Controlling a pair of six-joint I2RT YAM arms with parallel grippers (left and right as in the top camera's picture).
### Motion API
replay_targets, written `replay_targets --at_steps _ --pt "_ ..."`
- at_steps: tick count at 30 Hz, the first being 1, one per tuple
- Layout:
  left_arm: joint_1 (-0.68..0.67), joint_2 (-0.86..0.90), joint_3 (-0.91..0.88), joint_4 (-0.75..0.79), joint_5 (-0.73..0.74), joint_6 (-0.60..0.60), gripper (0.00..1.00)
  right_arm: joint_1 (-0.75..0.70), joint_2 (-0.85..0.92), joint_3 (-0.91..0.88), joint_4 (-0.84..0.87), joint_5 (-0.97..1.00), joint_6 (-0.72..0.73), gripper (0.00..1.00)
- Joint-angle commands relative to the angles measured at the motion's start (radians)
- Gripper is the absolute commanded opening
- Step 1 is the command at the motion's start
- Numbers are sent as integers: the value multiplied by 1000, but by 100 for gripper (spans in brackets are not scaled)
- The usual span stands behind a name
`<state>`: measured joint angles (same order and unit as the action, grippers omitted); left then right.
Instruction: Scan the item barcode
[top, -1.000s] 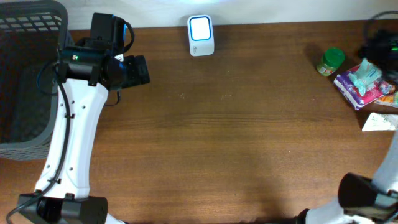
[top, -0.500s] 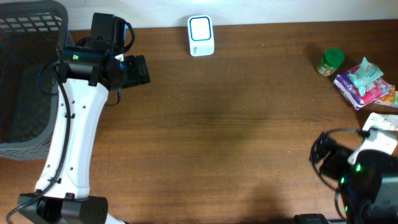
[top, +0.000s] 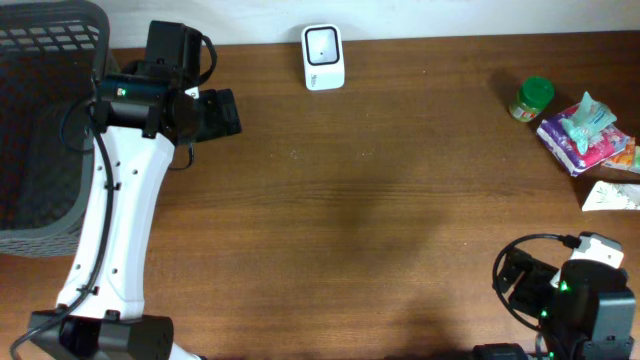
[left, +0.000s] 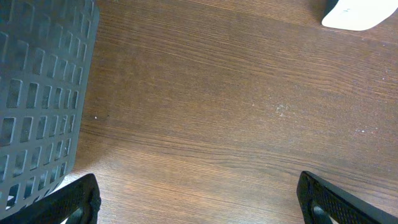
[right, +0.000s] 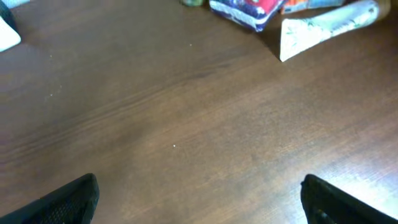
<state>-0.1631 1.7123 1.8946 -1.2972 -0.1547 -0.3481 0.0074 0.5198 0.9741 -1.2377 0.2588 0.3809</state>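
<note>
brown wood table (top: 380, 200), grain running left-right.

items for scanning: a cluster at the far right edge, none held. which one is the task's item i cannot tell.
- green-lidded jar (top: 531, 98): upright, lid facing up, furthest left of the cluster.
- tissue pack (top: 582, 135): lies flat just right of the jar, long axis diagonal from far-left to near-right, a tuft of tissue standing out of its top. barcode not visible.
- white packet (top: 610, 195): nearer than the pack and apart from it, long axis roughly left-right, partly cut off by the frame edge. in the right wrist view (right: 323, 25) its broad end points toward the table's middle.

scanner (top: 323, 57): white, at the far edge near centre, well apart from the items. long axis runs far-near, dark window facing up.

left arm: white link rises from the near-left corner toward the far edge, then bends right at the wrist. left gripper (top: 218, 113) points right, beside the grey basket (top: 40, 120), jaws wide apart with nothing between them. its wrist view shows both fingertips at the bottom corners, bare wood between.

right arm: folded low at the near-right corner, cable looped over the wrist. right gripper (right: 199, 199) is spread wide and empty, over bare wood, aimed left, well away from the items.
</note>
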Motion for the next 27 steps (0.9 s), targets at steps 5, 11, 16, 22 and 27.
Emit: replay_targets --at_steps 5,11,16,22,27 --pt "-4 1 1 1 -7 5 99 -35 -175 -436 511 -278 -273 99" --pt "-4 1 1 1 -7 5 99 -35 -340 -758 922 -309 -273 99" --pt "-4 1 1 1 -7 5 99 -35 -473 -892 1001 -312 -273 99" --pt "-4 1 1 1 -7 5 99 -35 -517 -928 1097 -322 -325 99" --pt "-4 0 1 1 -7 5 99 -35 -517 -969 1230 -295 -325 99"
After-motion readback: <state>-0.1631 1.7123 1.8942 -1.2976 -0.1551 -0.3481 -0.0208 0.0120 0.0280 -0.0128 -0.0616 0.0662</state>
